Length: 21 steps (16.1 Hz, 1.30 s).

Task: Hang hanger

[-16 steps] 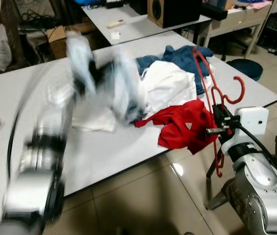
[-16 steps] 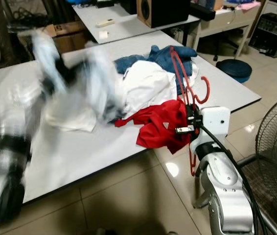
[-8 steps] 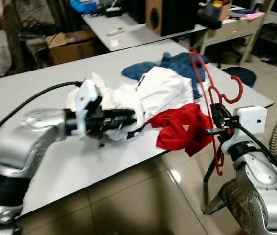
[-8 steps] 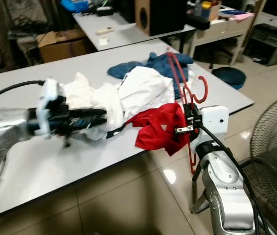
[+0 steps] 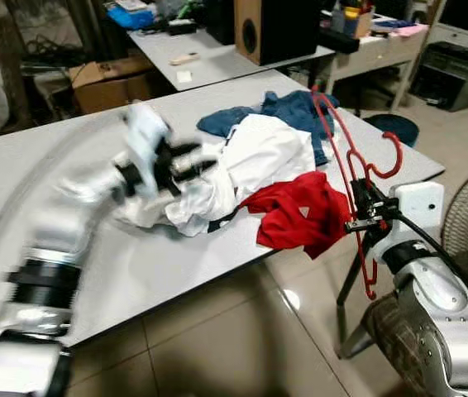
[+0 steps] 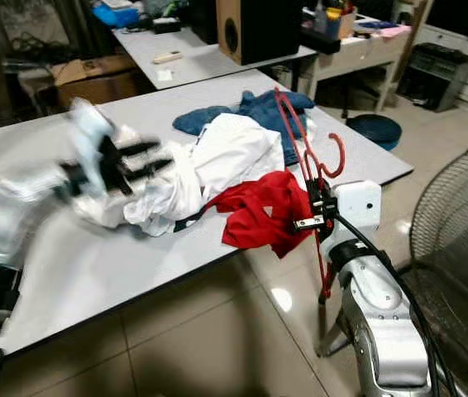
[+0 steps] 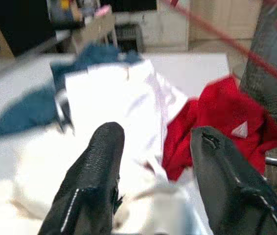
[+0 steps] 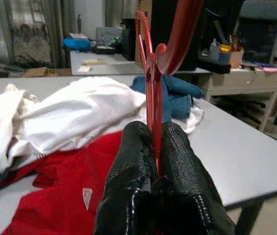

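Tiled floor point(image 5: 242, 347) lies nearest us, running under the white surface point(image 5: 176, 256). At our right, just off the surface edge, we note the right end effector point(image 5: 360, 212) clenched on a red hanger point(image 5: 355, 178); the right wrist view shows both black fingers point(image 8: 180, 161) pressed against the hanger's thin stem, hook above them. We see the hanger upright, clear of the surface, its lower bar hanging down past the edge.

Touching the near edge beside it is a red garment point(image 5: 300, 211), partly draped over. Next to that, further in, a white garment point(image 5: 259, 153) spreads across the middle. We record the left end effector point(image 7: 153, 161), motion-blurred in the head views, hovering over the white cloth with fingers point(image 7: 97, 166) spread apart and nothing between them.

Behind the white garment lies a blue garment point(image 5: 296, 107). Beyond stands a second table point(image 5: 217, 62) carrying a wooden speaker point(image 5: 271, 29).
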Available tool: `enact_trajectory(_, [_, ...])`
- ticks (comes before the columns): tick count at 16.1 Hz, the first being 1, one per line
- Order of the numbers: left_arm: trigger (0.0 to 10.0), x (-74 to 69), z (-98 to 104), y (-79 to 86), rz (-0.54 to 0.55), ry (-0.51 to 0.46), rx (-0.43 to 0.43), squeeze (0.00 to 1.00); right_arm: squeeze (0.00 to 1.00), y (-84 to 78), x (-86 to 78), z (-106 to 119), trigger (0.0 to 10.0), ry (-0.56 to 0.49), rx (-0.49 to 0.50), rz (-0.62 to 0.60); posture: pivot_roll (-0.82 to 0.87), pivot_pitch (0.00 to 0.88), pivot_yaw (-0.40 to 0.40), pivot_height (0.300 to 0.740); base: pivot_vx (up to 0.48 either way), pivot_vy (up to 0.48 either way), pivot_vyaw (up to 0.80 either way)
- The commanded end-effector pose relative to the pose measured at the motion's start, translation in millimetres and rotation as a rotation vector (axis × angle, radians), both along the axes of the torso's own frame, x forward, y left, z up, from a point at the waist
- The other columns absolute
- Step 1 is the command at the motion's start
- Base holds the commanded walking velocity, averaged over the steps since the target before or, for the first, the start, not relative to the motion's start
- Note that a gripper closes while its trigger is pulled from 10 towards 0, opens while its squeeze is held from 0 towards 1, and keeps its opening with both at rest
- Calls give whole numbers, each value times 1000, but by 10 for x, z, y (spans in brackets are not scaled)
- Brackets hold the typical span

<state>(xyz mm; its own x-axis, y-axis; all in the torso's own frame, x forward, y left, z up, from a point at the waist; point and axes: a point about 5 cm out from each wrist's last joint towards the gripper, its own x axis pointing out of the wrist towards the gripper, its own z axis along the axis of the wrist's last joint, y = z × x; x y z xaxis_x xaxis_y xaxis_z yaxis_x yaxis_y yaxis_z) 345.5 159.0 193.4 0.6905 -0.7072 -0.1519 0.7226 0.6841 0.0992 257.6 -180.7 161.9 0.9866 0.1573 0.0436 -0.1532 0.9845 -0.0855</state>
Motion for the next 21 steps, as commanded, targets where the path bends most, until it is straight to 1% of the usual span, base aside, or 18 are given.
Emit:
enact_trajectory(1, [10000, 123, -61, 60, 109, -22, 86, 1000, 0, 44, 9, 8, 10000, 7, 0, 34, -82, 0, 76, 740, 0, 0, 0])
enact_trajectory(2, [10000, 187, -164, 120, 183, -34, 177, 788, 0, 67, 6, 1, 10000, 16, 3, 52, -87, 0, 82, 740, 0, 0, 0])
enact_trajectory(3, [10000, 220, -253, 175, 234, -26, 239, 0, 0, 81, -2, 2, 10000, 21, 7, 67, -87, 0, 82, 740, 0, 0, 0])
enact_trajectory(4, [10000, 200, -364, 195, 220, -14, 317, 0, 0, 78, -14, -4, 10000, 24, 7, 69, -94, 0, 87, 740, 0, 0, 0])
enact_trajectory(5, [10000, 81, -508, 114, 69, 50, 340, 0, 0, 69, -30, -19, 10000, 29, 2, 75, -96, 0, 88, 740, 0, 0, 0])
enact_trajectory(7, [10000, -152, -583, -45, -199, 116, 304, 0, 0, 64, -39, -30, 10000, 38, -5, 88, -96, 0, 88, 740, 0, 0, 0])
enact_trajectory(8, [10000, -248, -605, -89, -284, 150, 281, 0, 0, 69, -37, -37, 10000, 42, -7, 99, -89, 0, 78, 740, 0, 0, 0])
enact_trajectory(9, [10000, -282, -594, -116, -320, 170, 233, 0, 0, 76, -32, -37, 10000, 44, -6, 111, -85, 0, 74, 740, 0, 0, 0])
enact_trajectory(10, [10000, -293, -532, -160, -352, 171, 140, 0, 0, 88, -20, -33, 10000, 45, -9, 130, -81, 0, 69, 740, 0, 0, 0])
enact_trajectory(13, [10000, -161, -182, -228, -280, 56, -143, 0, 0, 110, 12, -10, 10000, 41, -9, 169, -77, 0, 66, 740, 0, 0, 0])
enact_trajectory(14, [10000, -127, -9, -218, -268, 6, -253, 0, 0, 106, 22, 6, 10000, 37, -5, 177, -76, 0, 70, 740, 0, 0, 0])
enact_trajectory(15, [10000, -89, 80, -188, -244, -23, -296, 0, 0, 102, 31, 15, 10000, 34, -5, 180, -76, 0, 73, 740, 0, 0, 0])
enact_trajectory(16, [10000, -2, 45, -138, -158, -29, -231, 0, 0, 102, 34, 16, 10000, 34, -7, 181, -76, 0, 75, 740, 0, 0, 0])
enact_trajectory(17, [10000, 107, -61, -63, -38, -3, -120, 0, 0, 107, 40, 19, 10000, 33, -8, 183, -77, 0, 78, 740, 0, 0, 0])
enact_trajectory(18, [10000, 180, -158, 6, 54, 16, -28, 973, 0, 111, 41, 23, 10000, 33, -6, 185, -79, 0, 81, 740, 0, 0, 0])
enact_trajectory(19, [10000, 195, -204, 20, 67, 23, 9, 1000, 0, 114, 38, 24, 10000, 34, -5, 187, -81, 0, 82, 740, 0, 0, 0])
enact_trajectory(20, [10000, 219, -294, 25, 102, 51, 54, 1000, 0, 122, 25, 19, 10000, 36, -2, 191, -87, 0, 91, 740, 0, 0, 0])
enact_trajectory(21, [10000, 240, -387, 48, 150, 56, 155, 1000, 0, 128, 12, 16, 10000, 38, -1, 194, -90, 0, 97, 740, 0, 0, 0])
